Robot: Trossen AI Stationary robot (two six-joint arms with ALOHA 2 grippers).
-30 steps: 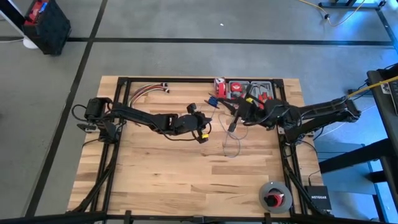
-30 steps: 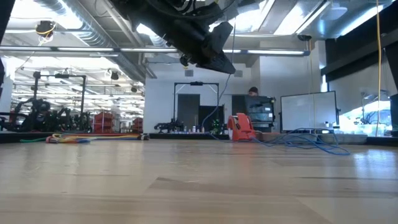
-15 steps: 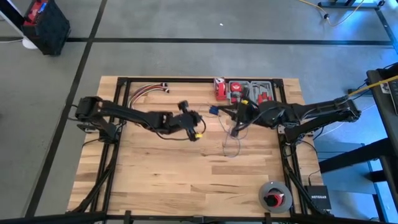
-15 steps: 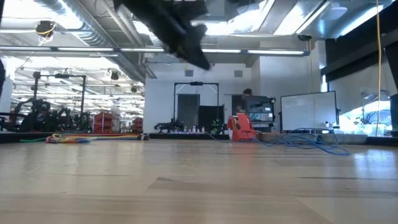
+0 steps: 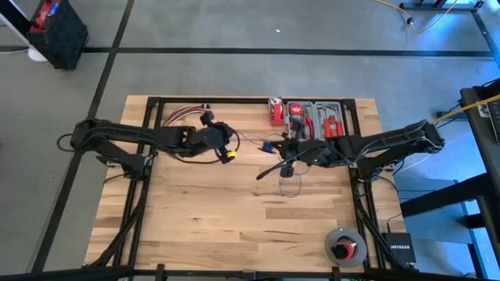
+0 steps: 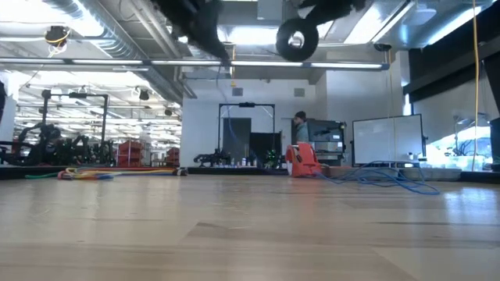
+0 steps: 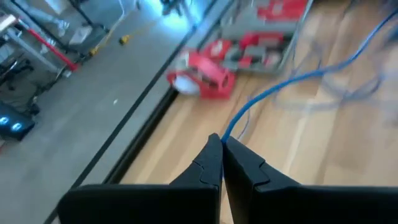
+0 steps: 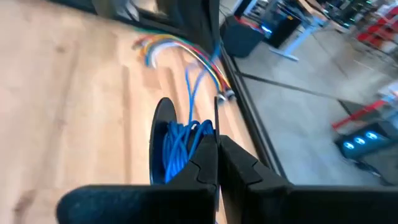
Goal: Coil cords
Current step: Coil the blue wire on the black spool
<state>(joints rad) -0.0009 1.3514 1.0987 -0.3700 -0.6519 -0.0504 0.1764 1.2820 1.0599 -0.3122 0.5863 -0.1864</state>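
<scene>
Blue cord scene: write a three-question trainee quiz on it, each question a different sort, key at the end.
1. True or false: the left gripper is shut on the blue cord.
2. Multiple choice: the cord at the right gripper is wound on A) a black spool, B) a red case, C) nothing.
3. Fill in: at the table's far edge, near the left arm, lies a bundle of ___ wires.

Key: 1 true; 2 A; 3 red, yellow and white.
</scene>
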